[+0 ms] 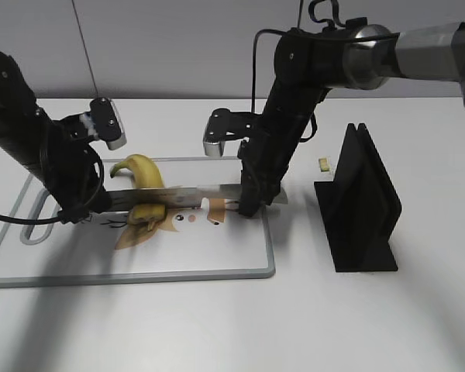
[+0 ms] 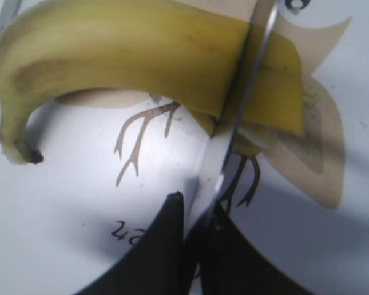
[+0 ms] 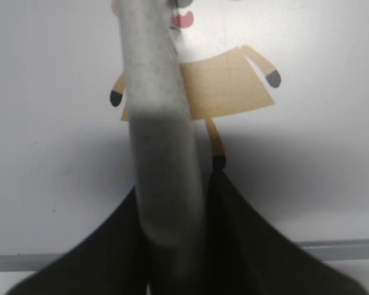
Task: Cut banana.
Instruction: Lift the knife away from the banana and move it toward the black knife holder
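Observation:
The yellow banana lies on the white cutting board, stem to the left. A knife lies crosswise on it, its blade pressed into the banana's lower half. My right gripper is shut on the knife's grey handle. My left gripper is shut on the blade's tip end. In the left wrist view the blade runs from my fingertips into the banana. In the right wrist view my fingertips clamp the handle above the board.
A black knife stand stands to the right of the board. A small pale scrap lies on the table behind it. The board has a printed cartoon figure and a handle slot at its left end.

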You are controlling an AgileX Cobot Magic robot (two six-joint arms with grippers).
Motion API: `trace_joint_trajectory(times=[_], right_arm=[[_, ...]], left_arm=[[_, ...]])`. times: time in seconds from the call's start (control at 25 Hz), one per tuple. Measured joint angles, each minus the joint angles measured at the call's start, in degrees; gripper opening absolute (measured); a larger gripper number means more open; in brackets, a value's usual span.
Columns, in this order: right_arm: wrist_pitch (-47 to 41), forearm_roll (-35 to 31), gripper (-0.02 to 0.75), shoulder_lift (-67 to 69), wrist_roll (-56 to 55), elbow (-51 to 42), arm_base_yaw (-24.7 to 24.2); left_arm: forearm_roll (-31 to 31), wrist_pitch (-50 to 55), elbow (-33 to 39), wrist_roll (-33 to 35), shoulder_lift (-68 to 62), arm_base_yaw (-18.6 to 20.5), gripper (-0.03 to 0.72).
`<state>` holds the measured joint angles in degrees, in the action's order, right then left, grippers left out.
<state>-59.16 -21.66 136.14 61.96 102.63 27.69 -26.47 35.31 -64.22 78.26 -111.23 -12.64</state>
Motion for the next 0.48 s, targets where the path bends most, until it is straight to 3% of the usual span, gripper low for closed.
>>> trace_joint_trajectory(times=[0.48], right_arm=[[-4.01, -1.05, 0.214, -0.36, 0.0, 0.08, 0.25]], left_arm=[[1.28, 6.08, 0.46, -0.41, 1.6, -0.06, 0.015]])
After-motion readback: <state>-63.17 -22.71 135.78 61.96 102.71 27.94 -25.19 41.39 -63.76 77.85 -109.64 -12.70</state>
